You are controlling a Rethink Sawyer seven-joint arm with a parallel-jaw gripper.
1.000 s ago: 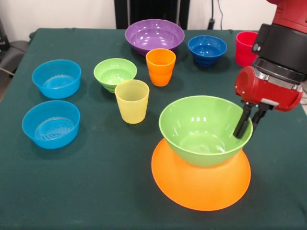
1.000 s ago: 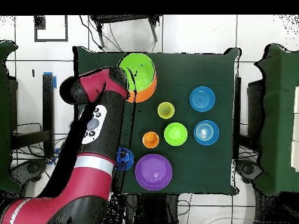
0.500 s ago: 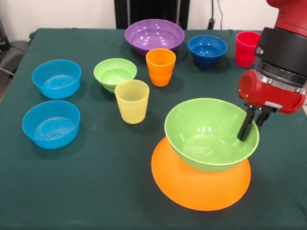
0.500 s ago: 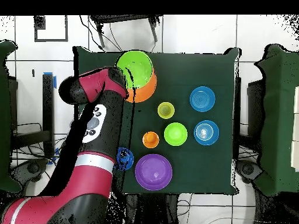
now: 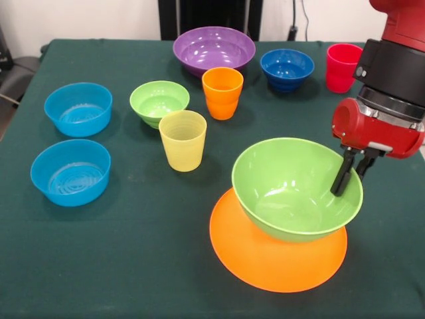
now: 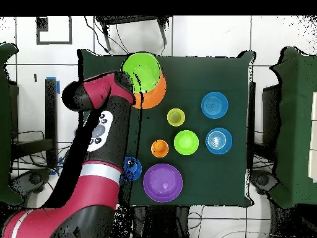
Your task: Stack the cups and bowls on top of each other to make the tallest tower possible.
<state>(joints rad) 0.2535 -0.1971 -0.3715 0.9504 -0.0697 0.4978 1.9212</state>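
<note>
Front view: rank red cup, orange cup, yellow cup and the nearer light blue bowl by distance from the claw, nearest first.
Measured from the claw, clamped on the big green bowl's rim:
1. Red cup, far right corner, behind the claw.
2. Orange cup, mid-table, in front of the purple bowl.
3. Yellow cup, left of the big green bowl.
4. Nearer light blue bowl, far left.

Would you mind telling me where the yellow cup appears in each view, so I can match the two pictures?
Front view: the yellow cup stands left of centre, upright on the table.
Overhead view: it sits just right of centre.
Shared landmark: the orange cup and the small green bowl are its nearest neighbours in both.
</note>
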